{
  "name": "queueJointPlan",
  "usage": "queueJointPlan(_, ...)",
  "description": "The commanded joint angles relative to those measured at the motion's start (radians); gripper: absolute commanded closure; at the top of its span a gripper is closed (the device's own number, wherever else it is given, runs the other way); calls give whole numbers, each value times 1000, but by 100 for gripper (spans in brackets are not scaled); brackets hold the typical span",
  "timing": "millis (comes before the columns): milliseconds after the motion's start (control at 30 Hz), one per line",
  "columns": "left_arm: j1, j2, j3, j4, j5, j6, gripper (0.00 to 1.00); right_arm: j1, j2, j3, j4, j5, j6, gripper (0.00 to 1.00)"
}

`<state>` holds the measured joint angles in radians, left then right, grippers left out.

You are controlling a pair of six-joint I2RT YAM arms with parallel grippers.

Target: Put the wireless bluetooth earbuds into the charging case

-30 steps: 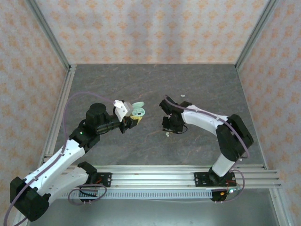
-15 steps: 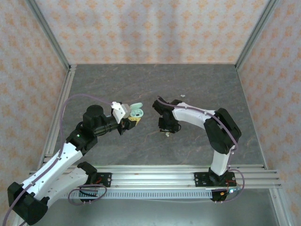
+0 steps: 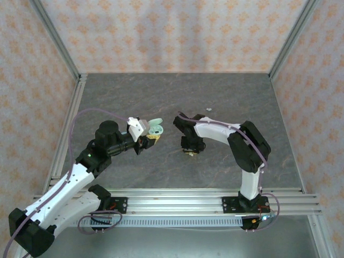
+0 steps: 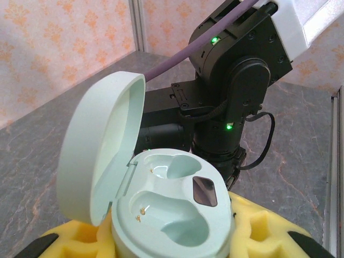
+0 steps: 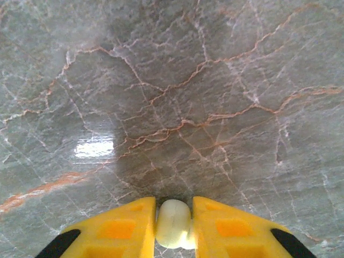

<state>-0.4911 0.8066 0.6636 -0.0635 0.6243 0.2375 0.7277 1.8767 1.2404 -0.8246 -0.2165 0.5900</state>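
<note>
My left gripper [image 4: 172, 239] is shut on a mint-green charging case [image 4: 172, 209], its yellow pads [image 4: 258, 228] against both sides. The lid [image 4: 99, 156] stands open and both wells are empty. From above, the case [image 3: 156, 127] hangs over the table left of centre. My right gripper [image 5: 173, 228] is down at the table with its fingers [image 5: 121, 228] pressed against both sides of a whitish-green earbud [image 5: 173, 221] that rests on the stone top. In the top view that earbud shows at the right gripper's fingertips. Another tiny pale earbud [image 3: 208, 109] lies further back.
The grey marbled table [image 3: 226, 91] is walled by patterned panels with metal posts. The right arm's dark wrist [image 4: 236, 80] stands close behind the open case. A metal rail [image 3: 177, 201] runs along the near edge by both bases.
My right gripper has moved down onto the earbud and closed around it. The left arm has shifted slightly, still holding the open case.
</note>
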Motion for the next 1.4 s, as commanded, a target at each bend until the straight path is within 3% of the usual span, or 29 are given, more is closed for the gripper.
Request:
queueJointPlan(0,-6,-14,-7,3,-12,18,94,4,1,16,-44,17,-11,77)
queueJointPlan(433,-6,-8,-4,8,-6,15,94,-16,-69,-21,11,-22,14,94)
queueJointPlan(833,-6,25,-14,138,28,-27,94,-27,-529,-78,212,-88,116,100)
queueJointPlan(1000,-5,39,-15,201,49,-48,94,24,-678,-91,387,-155,122,100)
queueJointPlan(1200,-6,52,-8,231,67,-65,94,150,-688,-11,440,-175,44,100)
queueJointPlan(1367,-6,52,-1,224,74,-71,94,189,-688,17,484,-178,15,100)
